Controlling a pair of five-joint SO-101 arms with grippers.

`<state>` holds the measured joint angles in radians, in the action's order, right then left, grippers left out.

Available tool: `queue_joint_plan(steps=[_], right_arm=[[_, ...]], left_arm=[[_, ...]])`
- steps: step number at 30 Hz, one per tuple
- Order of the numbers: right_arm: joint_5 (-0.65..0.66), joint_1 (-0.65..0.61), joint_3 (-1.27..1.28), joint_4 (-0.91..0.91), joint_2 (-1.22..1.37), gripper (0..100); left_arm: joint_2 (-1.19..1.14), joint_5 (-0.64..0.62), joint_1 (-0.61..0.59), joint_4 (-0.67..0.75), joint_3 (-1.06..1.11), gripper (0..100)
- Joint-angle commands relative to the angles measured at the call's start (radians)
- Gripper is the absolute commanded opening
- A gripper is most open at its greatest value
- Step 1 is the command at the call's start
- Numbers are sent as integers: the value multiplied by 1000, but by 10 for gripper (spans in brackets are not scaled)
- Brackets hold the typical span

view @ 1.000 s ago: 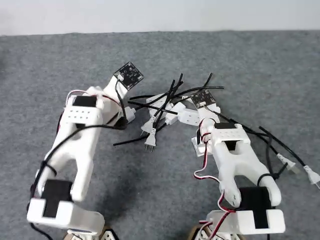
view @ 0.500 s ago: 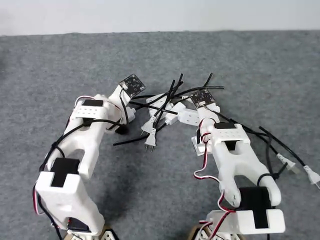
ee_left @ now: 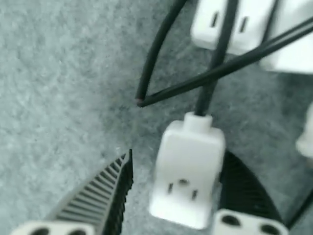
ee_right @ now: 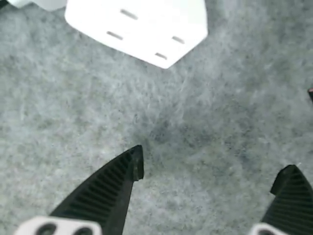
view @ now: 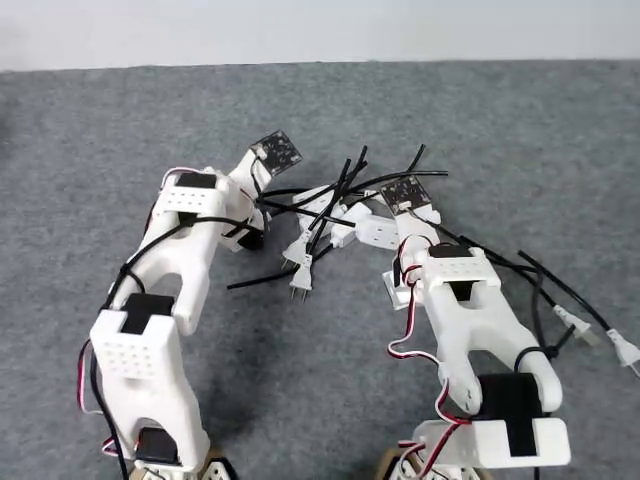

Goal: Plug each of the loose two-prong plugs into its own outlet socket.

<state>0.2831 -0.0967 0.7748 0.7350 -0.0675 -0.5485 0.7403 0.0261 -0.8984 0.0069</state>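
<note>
My left gripper [ee_left: 178, 164] has its black ribbed fingers [ee_left: 110, 188] apart, one on each side of a white corded socket block [ee_left: 188, 171] lying on the grey carpeted worktop [ee_left: 58, 73]. The block rests against one finger and stands clear of the other, so I am not clamped on it. Its face, with two slots and a round hole, points back toward my wrist. Its black cord [ee_left: 215, 73] leads away and crosses a thin black cable [ee_left: 195, 83] near a second white slotted outlet block [ee_left: 230, 24].

My right gripper [ee_right: 213, 164] is also spread wide, hanging over bare carpet with nothing between its fingers. A white socket block with paired slots [ee_right: 142, 24] lies just ahead of it, not touching.

From above, a loose white two-prong plug [view: 298, 272] lies between my arms, nearer the left one, with its prongs toward my bases. Two more white plugs [view: 572, 325] lie on the carpet outside my right arm.
</note>
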Motion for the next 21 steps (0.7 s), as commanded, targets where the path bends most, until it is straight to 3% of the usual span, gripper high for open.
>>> queue_joint_plan(steps=[1, 6, 14, 21], right_arm=[[12, -12, -11, -16, -35, 406], [12, -12, -11, -16, -35, 406], [12, -12, -11, -24, -35, 406], [11, -12, -11, -28, -35, 406]], left_arm=[[-21, 9, -12, 3, -68, 118], [-25, 11, -12, -3, -65, 15], [41, 106, -14, -172, -71, 13], [239, 104, -95, -295, -68, 13]])
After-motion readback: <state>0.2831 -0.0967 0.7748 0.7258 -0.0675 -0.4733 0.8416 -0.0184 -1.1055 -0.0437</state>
